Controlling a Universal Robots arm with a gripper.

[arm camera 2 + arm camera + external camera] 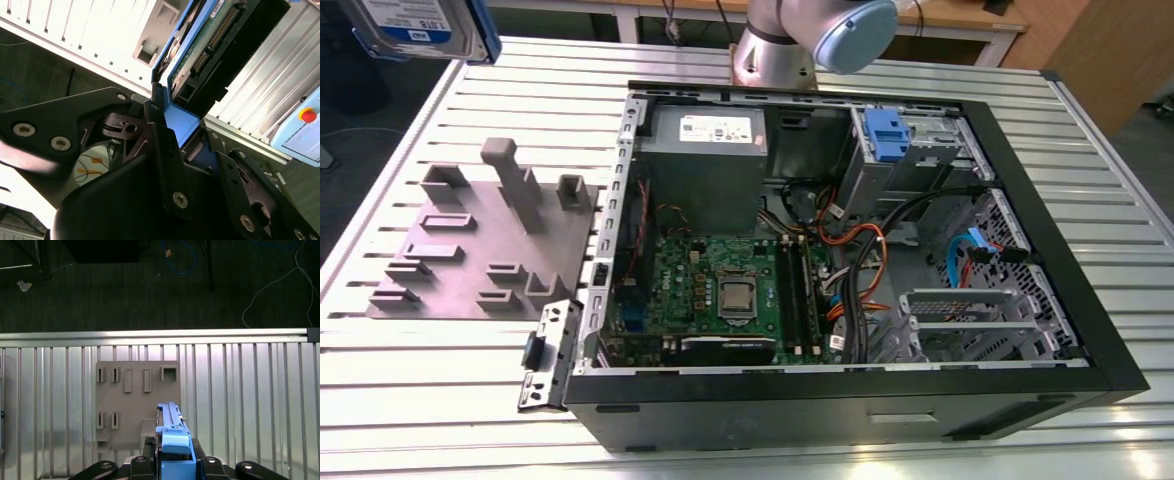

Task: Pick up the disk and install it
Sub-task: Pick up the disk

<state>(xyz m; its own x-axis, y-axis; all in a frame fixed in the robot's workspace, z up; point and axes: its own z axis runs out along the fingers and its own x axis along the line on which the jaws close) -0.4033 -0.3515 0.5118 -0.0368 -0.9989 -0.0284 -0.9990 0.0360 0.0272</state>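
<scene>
So the disk (416,28), a flat silver-grey hard drive with a white-and-blue label in a blue plastic carrier, is up in the air, roughly 10 o'clock from the open black metal computer case (1067,300) in the exterior view. The first wrist view has it hanging over the grey moulded fixture plate (130,390).

The black gripper (186,131) is pinched on the carrier's blue end.

My guess: rigid, hefty, hates knocks. Grab the carrier frame, never the green circuit board (199,47).
</scene>
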